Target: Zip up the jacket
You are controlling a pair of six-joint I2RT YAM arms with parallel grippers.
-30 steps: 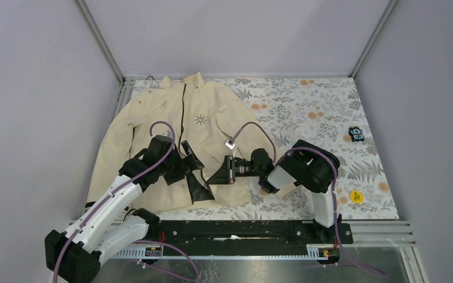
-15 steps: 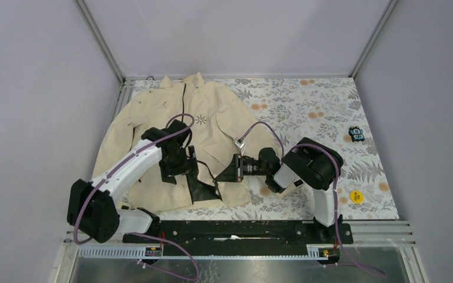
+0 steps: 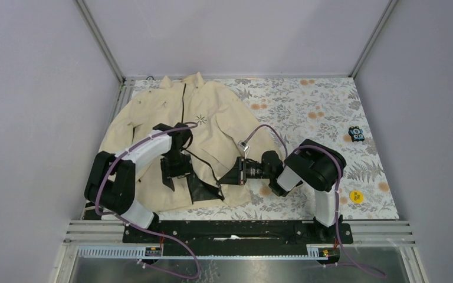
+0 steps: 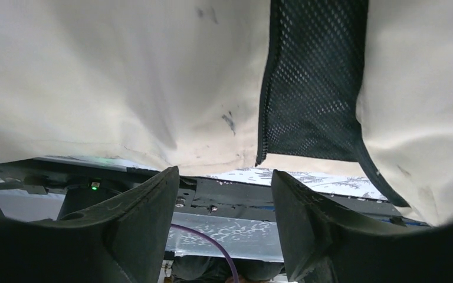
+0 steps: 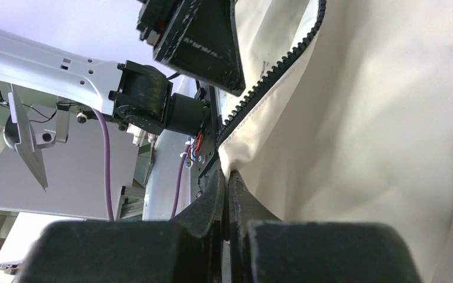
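The cream jacket point(image 3: 153, 127) lies flat at the back left of the table, collar away from me, its dark zipper point(image 3: 182, 112) closed near the collar and apart lower down. The right front panel is folded back and shows black mesh lining point(image 3: 202, 190). My right gripper point(image 3: 225, 178) is shut on the jacket's lower front edge point(image 5: 253, 159), beside the zipper teeth point(image 5: 271, 71). My left gripper point(image 3: 174, 175) is open and empty above the left panel's hem. In the left wrist view its fingers point(image 4: 153, 200) point past the hem point(image 4: 153, 147), with the mesh lining point(image 4: 312, 88) up and to the right.
A small black and blue object point(image 3: 355, 134) and a yellow disc point(image 3: 357, 197) lie at the table's right. The black mounting rail point(image 3: 242, 229) runs along the near edge. The table has a floral cloth point(image 3: 307, 112). Grey walls stand on three sides.
My left arm has folded, carrying its open gripper down and toward me over the jacket's left panel. My right gripper has drawn the pinched edge slightly to the right.
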